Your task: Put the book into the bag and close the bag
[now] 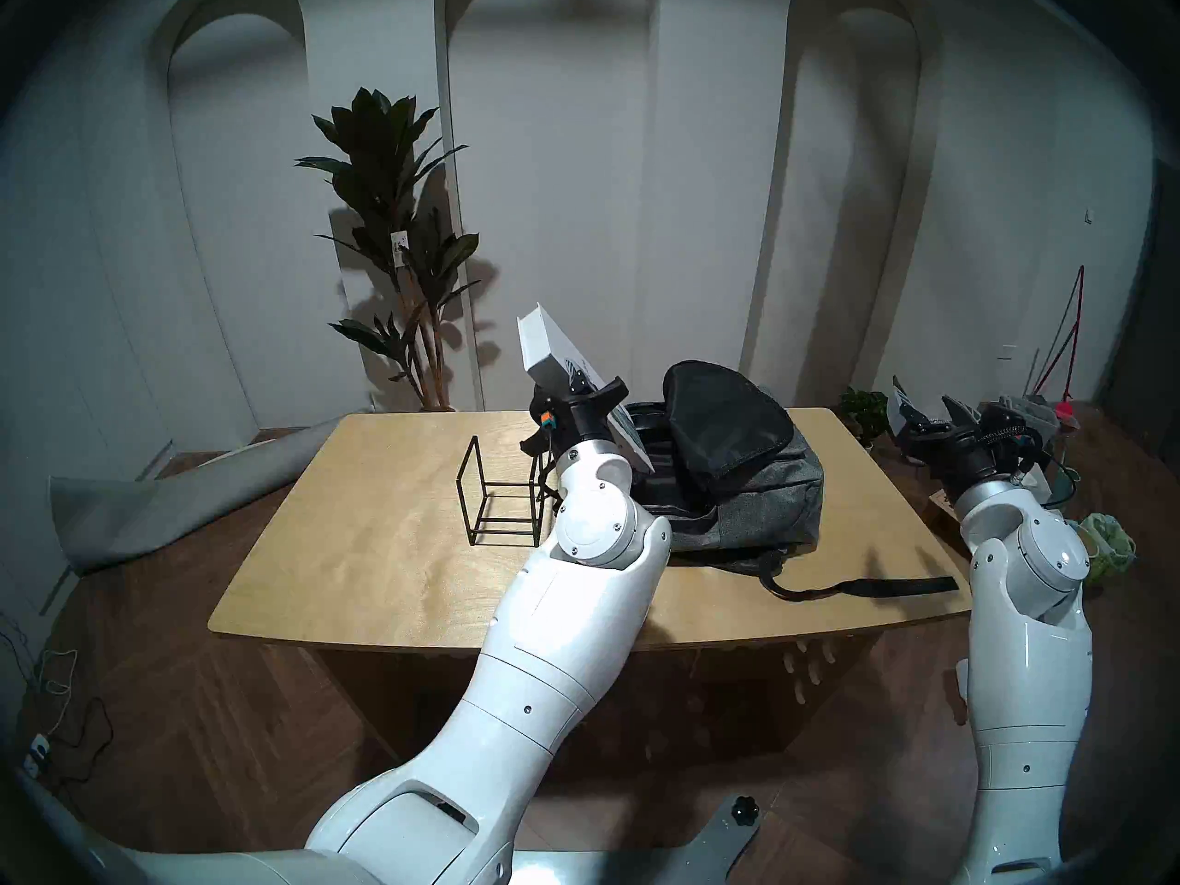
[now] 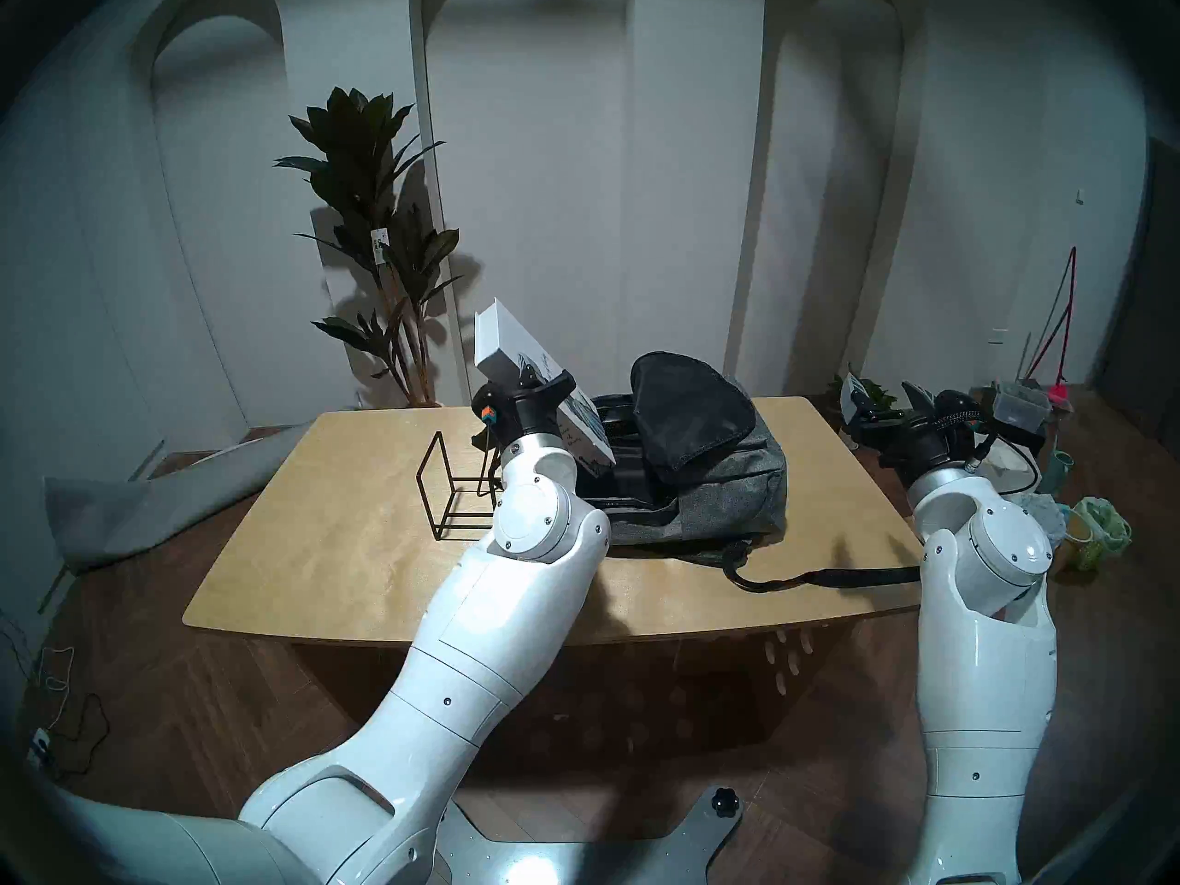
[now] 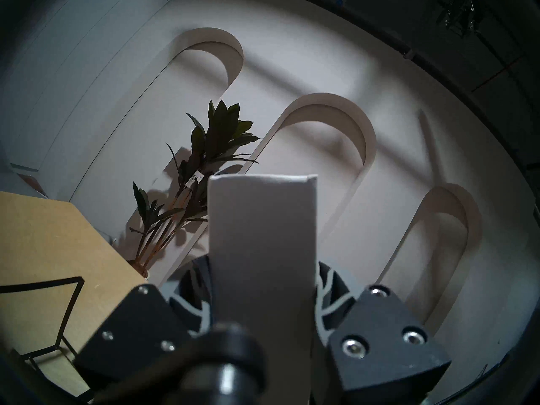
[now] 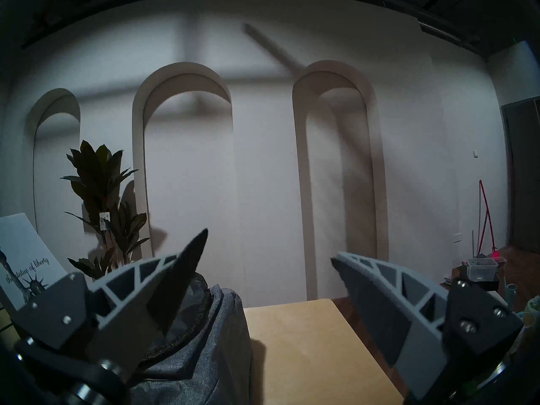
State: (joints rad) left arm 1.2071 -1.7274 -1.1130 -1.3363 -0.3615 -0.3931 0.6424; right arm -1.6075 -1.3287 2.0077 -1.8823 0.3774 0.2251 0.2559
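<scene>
The left gripper [image 1: 578,385] pinches the book [image 1: 543,350] from both sides; in the left wrist view the white block of the book [image 3: 263,249] stands between the two fingers [image 3: 330,302] and fills the gap. The book is lifted off the table [image 1: 383,545] and it is tilted, with its upper corner leaning to the left edge and its lower part pointing down to the bag [image 1: 760,500]. Its lower corner is just beside the opening of the bag, but whether it touches the bag I cannot tell. On the cover a dark drawing and cursive script are visible [image 4: 29,267].

The bag lies on the right half of the table, near the far edge. Its black flap [image 1: 721,417] is folded up, so the bag is open. One black strap [image 1: 875,587] lies across the table to the right edge.

The stand [image 1: 504,500], of black wire, sits in the middle of the table, just left of the bag, partly behind the left arm.

The right gripper [image 1: 929,411] is spread wide and holds nothing. It hovers beyond the right edge of the table, well apart from the book; in its own view the fingers [image 4: 380,293] frame the grey side of the bag [image 4: 204,351] and the far right corner of the table [image 4: 306,351].

A plant [image 1: 396,239] stands by the wall behind the far edge.
</scene>
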